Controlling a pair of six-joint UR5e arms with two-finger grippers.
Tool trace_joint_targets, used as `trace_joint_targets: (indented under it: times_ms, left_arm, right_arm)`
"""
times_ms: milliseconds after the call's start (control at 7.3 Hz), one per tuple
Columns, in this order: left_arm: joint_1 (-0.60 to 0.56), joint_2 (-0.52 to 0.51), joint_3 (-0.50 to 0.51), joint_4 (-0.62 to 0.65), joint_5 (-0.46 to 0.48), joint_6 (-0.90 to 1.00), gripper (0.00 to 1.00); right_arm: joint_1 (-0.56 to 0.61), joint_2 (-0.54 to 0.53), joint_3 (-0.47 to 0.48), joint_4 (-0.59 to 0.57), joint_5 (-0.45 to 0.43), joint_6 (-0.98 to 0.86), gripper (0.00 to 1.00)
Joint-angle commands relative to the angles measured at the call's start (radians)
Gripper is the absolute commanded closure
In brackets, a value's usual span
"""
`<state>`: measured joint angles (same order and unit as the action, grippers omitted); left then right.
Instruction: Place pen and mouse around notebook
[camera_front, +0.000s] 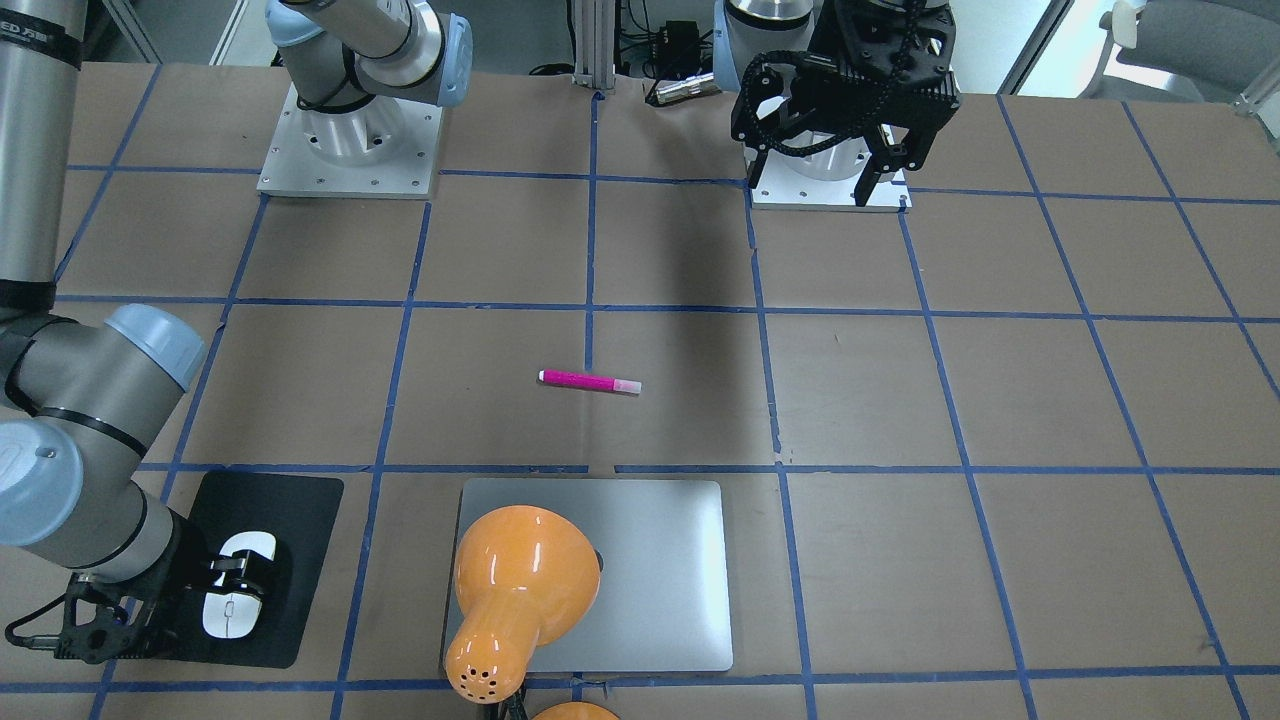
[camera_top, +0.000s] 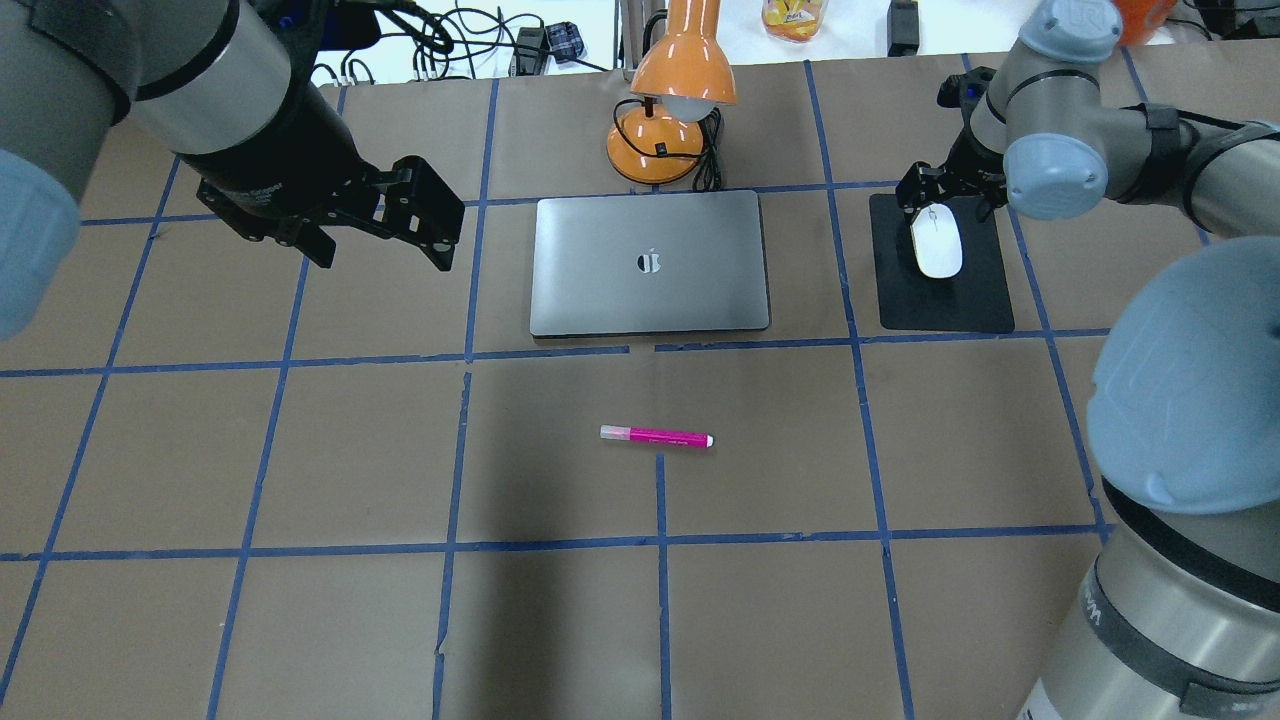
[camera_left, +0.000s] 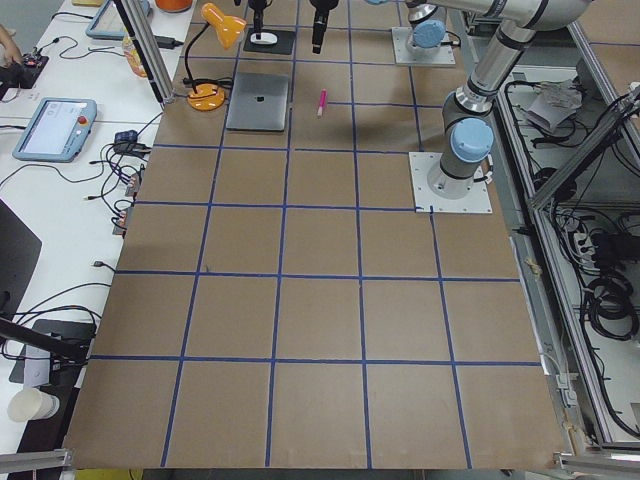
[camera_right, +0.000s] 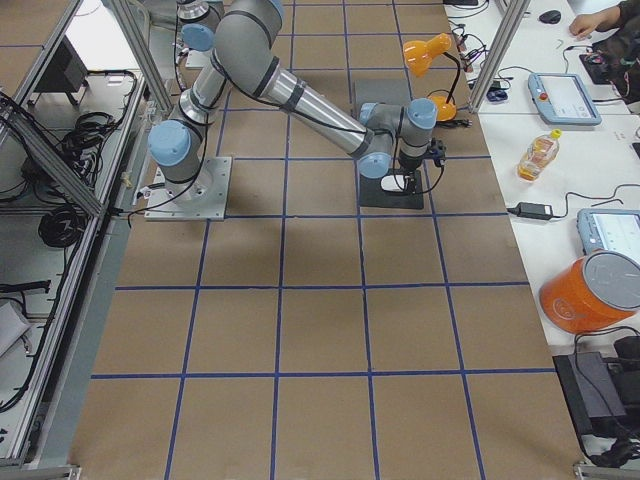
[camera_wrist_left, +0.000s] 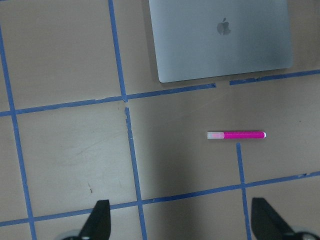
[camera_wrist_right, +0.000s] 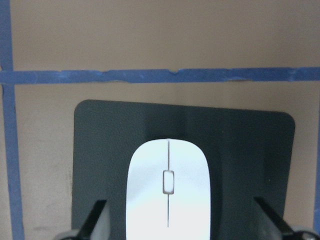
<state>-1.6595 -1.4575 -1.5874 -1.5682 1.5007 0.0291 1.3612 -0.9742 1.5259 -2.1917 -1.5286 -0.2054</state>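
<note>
The right gripper (camera_wrist_right: 182, 225), jaws spread wide, straddles the short width of the mouse (camera_wrist_right: 167, 195) on the black mat (camera_wrist_right: 240, 150) right of the notebook (camera_top: 650, 262); the pen (camera_top: 657, 437) lies parallel to the notebook's near edge, cap toward the empty, wide-open left gripper (camera_wrist_left: 181, 222).

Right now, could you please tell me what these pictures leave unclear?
- Front-facing view: the orange lamp covers part of the notebook.
- Right wrist view: the bottom edge cuts off the mouse at its near end.
- Exterior left view: the pen is too small to show its cap.
</note>
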Motion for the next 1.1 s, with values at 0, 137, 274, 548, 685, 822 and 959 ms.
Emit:
trace_joint_targets:
  times_ms: [0,137,274,548,685,822,959]
  left_arm:
    - [0.000,0.005,0.000,0.002,0.000,0.000,0.00]
    - [0.000,0.005,0.000,0.002,-0.002,0.000,0.00]
    - [0.004,0.006,0.000,0.002,0.000,0.003,0.00]
    - [0.006,0.003,-0.003,-0.013,0.007,0.014,0.00]
    - [0.009,0.000,-0.003,-0.056,0.047,0.002,0.00]
    - [0.017,-0.023,-0.003,-0.064,0.062,-0.006,0.00]
    - [0.064,-0.065,0.013,-0.061,0.078,-0.020,0.00]
  right_arm:
    - [0.003,-0.166,0.011,0.208,-0.004,0.048,0.00]
    - [0.010,-0.289,0.032,0.365,-0.002,0.091,0.00]
    - [0.027,-0.413,0.068,0.456,-0.005,0.109,0.00]
    - [0.045,-0.632,0.153,0.545,-0.004,0.126,0.00]
    - [0.076,-0.676,0.174,0.594,-0.042,0.141,0.00]
    - [0.107,-0.684,0.177,0.604,-0.048,0.185,0.00]
    - [0.130,-0.686,0.178,0.606,-0.054,0.214,0.00]
